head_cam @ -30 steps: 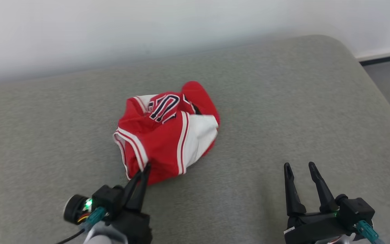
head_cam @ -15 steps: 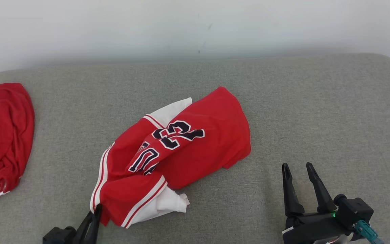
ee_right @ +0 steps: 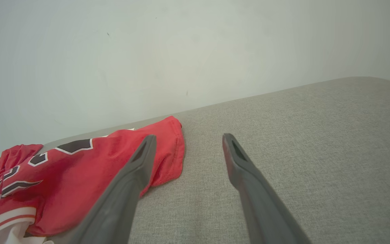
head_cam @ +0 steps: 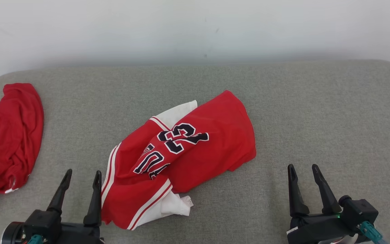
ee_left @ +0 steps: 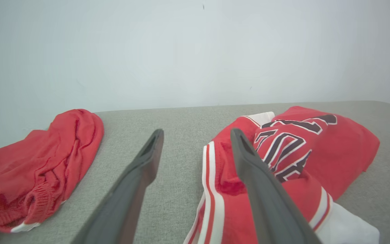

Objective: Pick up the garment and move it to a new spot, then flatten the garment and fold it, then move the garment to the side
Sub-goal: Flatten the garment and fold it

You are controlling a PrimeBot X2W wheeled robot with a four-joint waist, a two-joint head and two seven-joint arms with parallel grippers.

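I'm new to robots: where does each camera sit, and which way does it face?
Head view: on the head, looking down at the jersey on the grey cushion; left jaws and right jaws at bottom corners.
Left wrist view: on that wrist, looking along the left jaws toward the wall.
Right wrist view: likewise, along the right jaws.
All share the jersey.

Crumpled red jersey garment (head_cam: 215, 142) — white panels, red-and-white striped trim, navy numerals outlined in white. Plain red cloth heap (head_cam: 8, 135) with a white edge. Heathered grey fabric cushion (head_cam: 317, 118); pale off-white wall (head_cam: 113, 27) — few dark specks.
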